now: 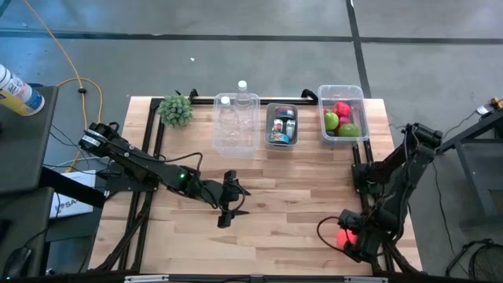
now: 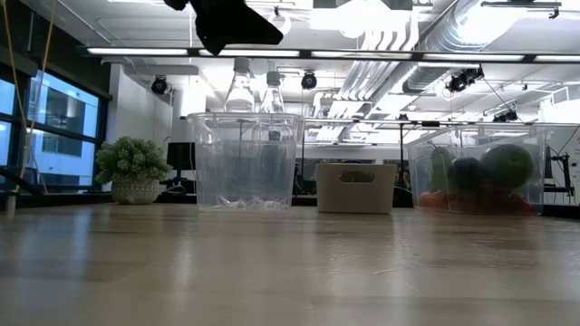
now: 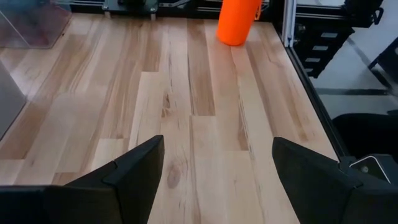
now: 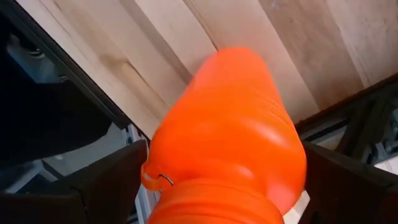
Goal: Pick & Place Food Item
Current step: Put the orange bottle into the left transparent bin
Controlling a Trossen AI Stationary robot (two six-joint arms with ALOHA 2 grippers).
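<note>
Sitting between right fingers (image 4: 115, 180): orange item (image 4: 230, 137).

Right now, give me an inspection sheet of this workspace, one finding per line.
Surface: wooden table, bare across its middle.
Job's things: orange food item between the right gripper's jaws at the table's near right corner; fruit bin with red and green fruit at the back right.
Clutter: bottle bin, small can bin and potted plant along the back edge.
Grippers: left gripper over mid-table, jaws open, holding nothing; right gripper low, jaws wide around the orange item.
Cables: yellow cable on the floor at the left.
Surroundings: spray can on a side stand at the left; no person seen.
</note>
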